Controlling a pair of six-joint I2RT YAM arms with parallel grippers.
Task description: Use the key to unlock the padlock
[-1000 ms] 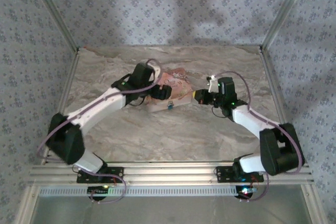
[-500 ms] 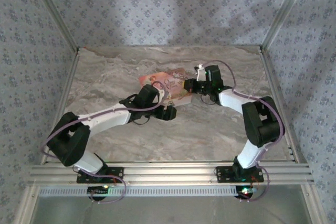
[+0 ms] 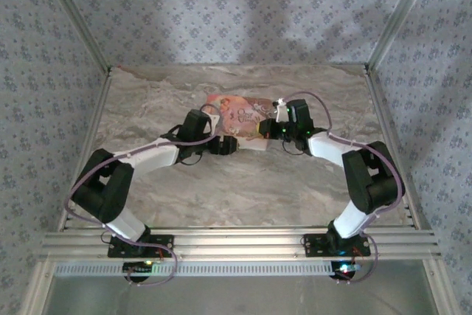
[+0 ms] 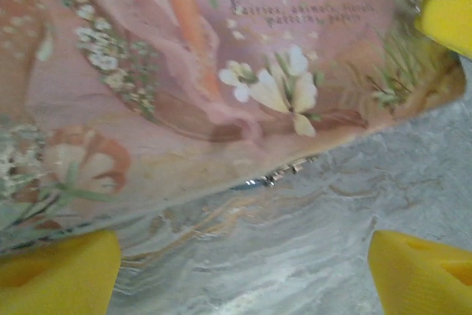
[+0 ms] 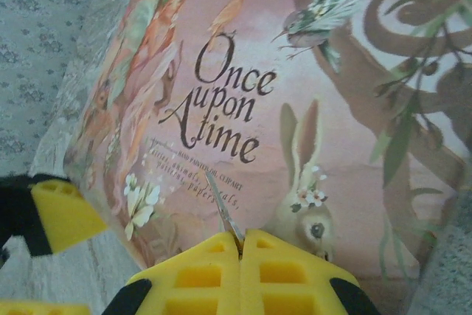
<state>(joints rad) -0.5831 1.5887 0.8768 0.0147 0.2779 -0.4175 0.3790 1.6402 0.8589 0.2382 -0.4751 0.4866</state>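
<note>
A pink illustrated box (image 3: 237,114) lies mid-table. On its near edge a tiny blue and silvery padlock (image 4: 256,181) peeks out beside a small metal clasp (image 4: 286,172), mostly hidden under the rim. My left gripper (image 3: 229,145) sits at the box's near edge, open (image 4: 243,274), with bare table between its yellow fingertips (image 4: 59,271). My right gripper (image 3: 268,131) is at the box's right side, shut (image 5: 241,240) on the key (image 5: 222,208). The key's thin silvery blade sticks out over the box lid (image 5: 310,94).
The marble-patterned tabletop (image 3: 243,189) is walled by patterned fabric panels (image 3: 236,12) on an aluminium frame. One left fingertip (image 5: 63,212) shows at the box's corner in the right wrist view, and a right fingertip (image 4: 446,16) shows in the left wrist view.
The right gripper has moved left up to the box with the key. The left gripper came down at the box's near edge. The box shifted back and turned.
</note>
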